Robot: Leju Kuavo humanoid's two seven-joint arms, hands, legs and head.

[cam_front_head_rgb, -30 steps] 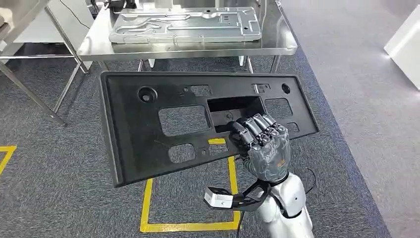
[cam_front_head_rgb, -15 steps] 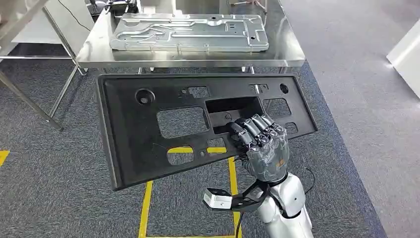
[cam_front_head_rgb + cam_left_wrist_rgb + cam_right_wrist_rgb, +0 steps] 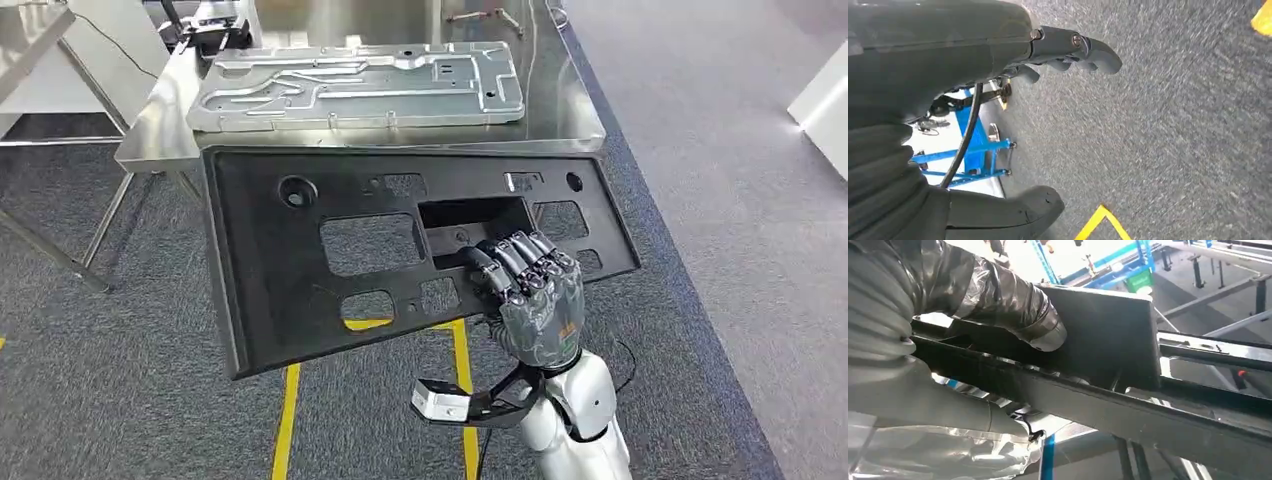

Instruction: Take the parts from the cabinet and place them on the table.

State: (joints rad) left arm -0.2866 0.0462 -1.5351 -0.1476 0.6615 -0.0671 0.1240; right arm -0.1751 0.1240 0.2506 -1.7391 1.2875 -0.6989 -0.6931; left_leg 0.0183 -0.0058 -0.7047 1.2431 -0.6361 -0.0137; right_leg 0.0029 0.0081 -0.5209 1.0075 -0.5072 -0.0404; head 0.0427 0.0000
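A large black plastic panel with several cut-outs hangs level in front of me, just short of the steel table. My right hand grips it through the rectangular opening near its middle, fingers hooked over the edge. In the right wrist view the thumb presses on the black panel. A grey stamped metal plate lies on the table. My left hand hangs over the carpet, fingers apart, holding nothing.
Grey carpet with yellow floor tape lies under the panel. A second steel frame stands at the left. A white object sits at the far right. Small tools lie at the table's back right.
The whole view has shifted: the table and metal plate look closer and the yellow tape has slid down, so I have moved forward. My right hand's grip on the panel is unchanged.
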